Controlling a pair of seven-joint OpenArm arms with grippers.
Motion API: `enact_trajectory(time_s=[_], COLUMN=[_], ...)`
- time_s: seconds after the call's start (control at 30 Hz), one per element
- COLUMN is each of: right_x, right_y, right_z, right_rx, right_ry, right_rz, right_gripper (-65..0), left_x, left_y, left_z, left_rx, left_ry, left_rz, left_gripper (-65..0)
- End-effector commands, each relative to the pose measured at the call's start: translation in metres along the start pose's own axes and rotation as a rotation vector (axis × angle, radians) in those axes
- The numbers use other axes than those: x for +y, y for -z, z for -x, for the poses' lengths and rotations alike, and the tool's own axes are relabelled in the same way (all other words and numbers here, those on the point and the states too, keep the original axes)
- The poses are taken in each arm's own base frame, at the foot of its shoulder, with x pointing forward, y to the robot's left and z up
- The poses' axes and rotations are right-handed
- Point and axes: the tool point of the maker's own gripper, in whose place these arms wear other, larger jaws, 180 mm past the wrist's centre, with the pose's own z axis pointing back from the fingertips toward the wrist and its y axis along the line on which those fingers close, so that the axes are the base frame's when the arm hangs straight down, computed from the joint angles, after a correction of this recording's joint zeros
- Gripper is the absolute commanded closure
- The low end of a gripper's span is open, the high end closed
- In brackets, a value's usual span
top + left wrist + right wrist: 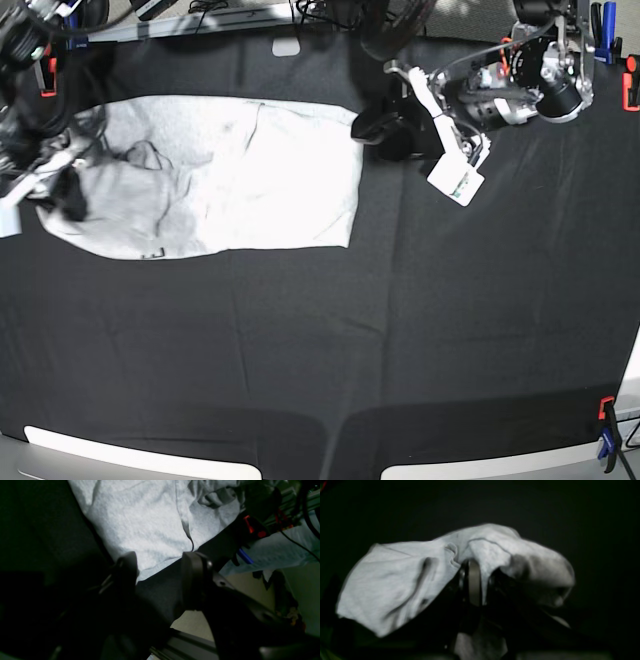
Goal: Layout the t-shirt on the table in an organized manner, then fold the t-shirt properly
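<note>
The white t-shirt lies mostly flat at the table's back left, bunched and wrinkled at its left end. My right gripper is shut on a raised fold of that bunched end; in the right wrist view the gripper pinches the fabric, which drapes over both fingers. My left gripper is just beside the shirt's back right corner. In the left wrist view this gripper is open and empty, its fingertips at the shirt's edge. A bit of lettering shows at the shirt's front edge, near the bunched end.
A white tag hangs from the left arm over the table. Red clamps and a red-blue clamp sit on the right edge. Another clamp and the table's edge show close behind the left gripper.
</note>
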Motion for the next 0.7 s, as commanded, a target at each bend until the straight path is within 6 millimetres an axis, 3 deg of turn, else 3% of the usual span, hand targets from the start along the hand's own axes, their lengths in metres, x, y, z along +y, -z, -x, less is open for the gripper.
enact_trajectory(time_s=[0.0,0.2,0.37,0.47,0.67], right_x=[0.017,0.099,0.154,0.189,0.225], right_y=[-0.006,-0.005,0.019,0.03,0.046], right_z=[-0.023,-0.049,-0.034,-0.035,-0.035], right_rx=[-0.082,-0.173,-0.121,-0.13,-0.101], right_ry=[-0.048,-0.129,-0.13,-0.142,-0.186], right_rz=[-0.029,-0.17,-0.292,-0.35,-0.344], right_gripper=[0.0,0.0,0.0,0.0,0.0], left_x=[-0.004,-0.004,-0.004,-0.004,-0.004], left_y=[-0.002,-0.002,-0.002,-0.002,-0.002], left_z=[-0.011,-0.011,-0.011,-0.011,-0.006], left_rx=[-0.039,-0.039,-0.038,-0.038,-0.013], left_ry=[0.014,0.014,0.014,0.014,0.015], left_rz=[0.016,0.016,0.015,0.015,0.015], left_gripper=[-26.7,-26.7,-26.7,-26.7,-26.7])
